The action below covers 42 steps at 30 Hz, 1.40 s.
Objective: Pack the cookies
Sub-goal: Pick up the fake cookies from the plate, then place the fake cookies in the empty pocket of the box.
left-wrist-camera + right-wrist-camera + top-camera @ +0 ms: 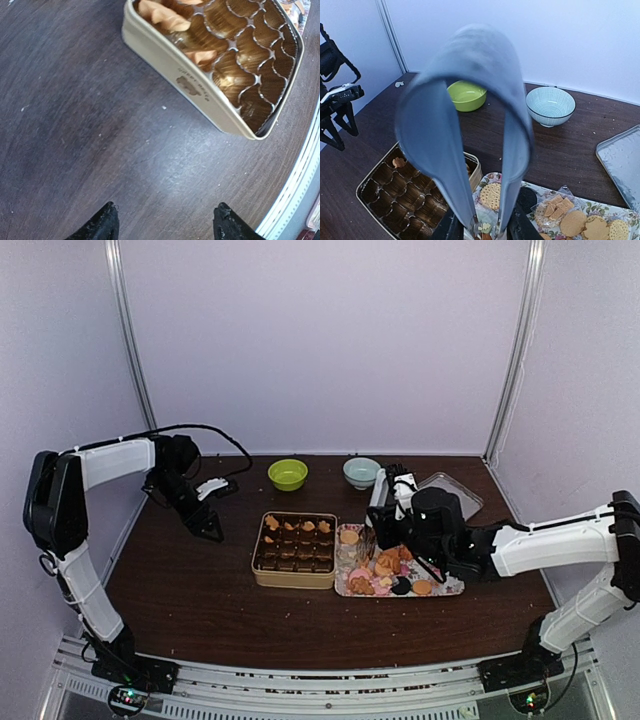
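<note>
Picking step: your right gripper (pixel 485 230) is clamped on the tongs (pixel 465 110), with the cookies (pixel 492 196) just beyond its jaws. Next, pinch one gently and carry it to the tin (pixel 290 581). Left gripper (pixel 165 222) jaws stand apart, tin just ahead

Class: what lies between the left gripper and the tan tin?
Bare, lightly specked tabletop separates left gripper from tan tin, per the left wrist view.

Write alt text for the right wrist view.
Blue-grey tongs, held by the right gripper, fill the centre, tips down beside a floral tray of cookies. Left is a tan tin of mostly empty paper cups; behind, a green bowl and a pale blue bowl.
</note>
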{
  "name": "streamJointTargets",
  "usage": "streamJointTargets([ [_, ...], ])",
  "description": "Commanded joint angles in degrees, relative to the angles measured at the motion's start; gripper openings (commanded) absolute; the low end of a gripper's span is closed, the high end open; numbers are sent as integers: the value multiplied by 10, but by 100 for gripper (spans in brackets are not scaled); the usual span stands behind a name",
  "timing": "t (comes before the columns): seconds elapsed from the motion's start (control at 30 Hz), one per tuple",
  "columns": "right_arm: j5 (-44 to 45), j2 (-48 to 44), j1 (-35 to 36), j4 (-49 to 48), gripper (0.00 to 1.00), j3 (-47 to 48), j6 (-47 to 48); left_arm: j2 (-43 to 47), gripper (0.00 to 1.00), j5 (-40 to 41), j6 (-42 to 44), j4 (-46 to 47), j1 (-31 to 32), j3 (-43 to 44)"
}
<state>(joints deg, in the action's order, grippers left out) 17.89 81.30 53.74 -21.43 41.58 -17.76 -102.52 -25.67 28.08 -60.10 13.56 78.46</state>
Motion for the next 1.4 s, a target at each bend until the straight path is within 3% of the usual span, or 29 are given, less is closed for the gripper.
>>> streamJointTargets([
  [0.0, 7, -23, 0, 9, 0, 33, 8, 23, 67, 6, 11, -10, -27, 17],
  [0.43, -23, -49, 1, 37, 0, 90, 20, 86, 67, -2, 30, -15, -93, -34],
  [0.97, -113, 210, 40, 8, 0, 368, 96, 161, 70, 25, -1, 9, -110, -108],
  [1.37, -96, 277, 48, 8, 0, 400, 163, 171, 70, 29, 0, 6, -111, -113],
])
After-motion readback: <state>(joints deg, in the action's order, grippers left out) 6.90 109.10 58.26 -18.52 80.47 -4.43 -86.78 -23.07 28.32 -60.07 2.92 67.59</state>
